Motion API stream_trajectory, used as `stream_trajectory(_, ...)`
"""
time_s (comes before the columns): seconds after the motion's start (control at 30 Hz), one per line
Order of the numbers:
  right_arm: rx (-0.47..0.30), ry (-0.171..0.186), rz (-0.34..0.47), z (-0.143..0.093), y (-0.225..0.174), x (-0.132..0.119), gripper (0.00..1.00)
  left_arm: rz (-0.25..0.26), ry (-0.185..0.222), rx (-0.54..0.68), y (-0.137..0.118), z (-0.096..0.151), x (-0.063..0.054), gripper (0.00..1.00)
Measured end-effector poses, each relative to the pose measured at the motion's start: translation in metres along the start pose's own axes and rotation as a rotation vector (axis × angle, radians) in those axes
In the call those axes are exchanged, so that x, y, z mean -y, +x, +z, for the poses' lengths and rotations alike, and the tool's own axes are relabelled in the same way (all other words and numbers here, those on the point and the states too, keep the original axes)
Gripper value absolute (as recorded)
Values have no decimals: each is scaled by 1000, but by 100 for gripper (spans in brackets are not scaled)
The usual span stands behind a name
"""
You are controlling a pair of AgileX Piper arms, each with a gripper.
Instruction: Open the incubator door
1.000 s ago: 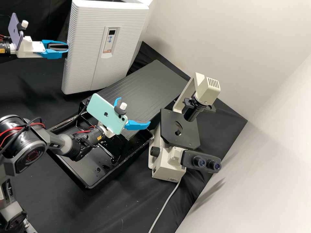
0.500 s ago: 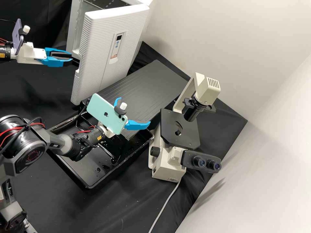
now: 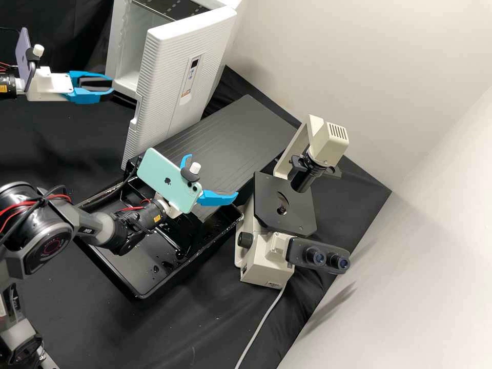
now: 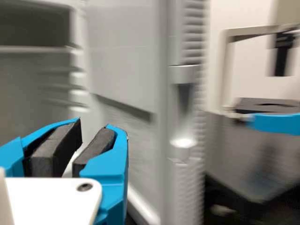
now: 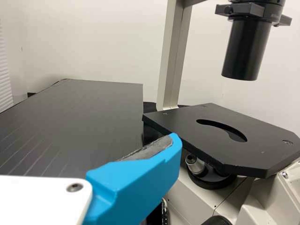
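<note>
Have door [image 3: 166, 77] standing open, left gripper [image 3: 111, 86] slightly spread near it, right gripper [image 3: 213, 175] spread wide in front.

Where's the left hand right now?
High view, upper left: the left hand is just left of the open incubator door, with a gap between its fingertips and the door's edge.

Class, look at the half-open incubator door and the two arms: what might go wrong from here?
The left pincer holds nothing, its fingers apart beside the door, so the door might drift if nothing steadies it.

If the door swings wider, its lower corner may knock the phone on the right arm.

The right pincer hangs open near the microscope; a careless move could bump it.
</note>
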Motion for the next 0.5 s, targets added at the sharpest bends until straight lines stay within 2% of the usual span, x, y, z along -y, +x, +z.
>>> stream_trajectory(0.07, 0, 0, 0, 0, 0, 0, 100, 13, 28, -98, -2, -5, 2, 0)
stream_trajectory(0.1, 0, 0, 0, 0, 0, 0, 100, 16, 46, -153, -3, -8, 2, 100)
stream_trajectory(0.2, 0, 0, 0, 0, 0, 0, 100, 2, 86, -288, -7, -16, 4, 100)
stream_trajectory(0.27, 0, 0, 0, 0, 0, 0, 100, -13, 80, -358, -10, -19, 4, 100)
stream_trajectory(0.4, 0, 0, 0, 0, 0, 0, 100, -32, 89, -425, -15, -20, 7, 100)
stream_trajectory(0.5, 0, 0, 0, 0, 0, 0, 100, -41, 102, -415, -18, -16, 12, 100)
